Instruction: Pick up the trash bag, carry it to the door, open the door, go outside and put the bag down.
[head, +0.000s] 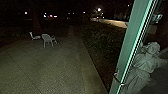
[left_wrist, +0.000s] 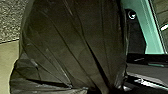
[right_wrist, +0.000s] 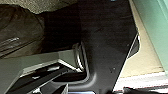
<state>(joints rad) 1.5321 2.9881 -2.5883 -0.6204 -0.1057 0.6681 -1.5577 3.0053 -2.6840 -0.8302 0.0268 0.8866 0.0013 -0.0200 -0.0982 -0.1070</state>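
Note:
The trash bag (left_wrist: 72, 42), dark and full, looms large in the left wrist view, its plastic folds drawn together towards my left gripper (left_wrist: 106, 90), which is shut on it. Part of the same dark bag (right_wrist: 20, 30) shows in the right wrist view, beyond the robot's own plate. The door's green upright (head: 127, 50) stands tall on the right of the head view, with a metal fitting low on it. I cannot tell how my right gripper's fingers stand.
Dark night surrounds a paved yard (head: 47, 67) in front. White chairs (head: 47, 40) stand farther off on the left. A planted strip (head: 100, 45) runs beyond the pale paving edge. A pale statue (head: 146, 62) is at the right, past the green upright.

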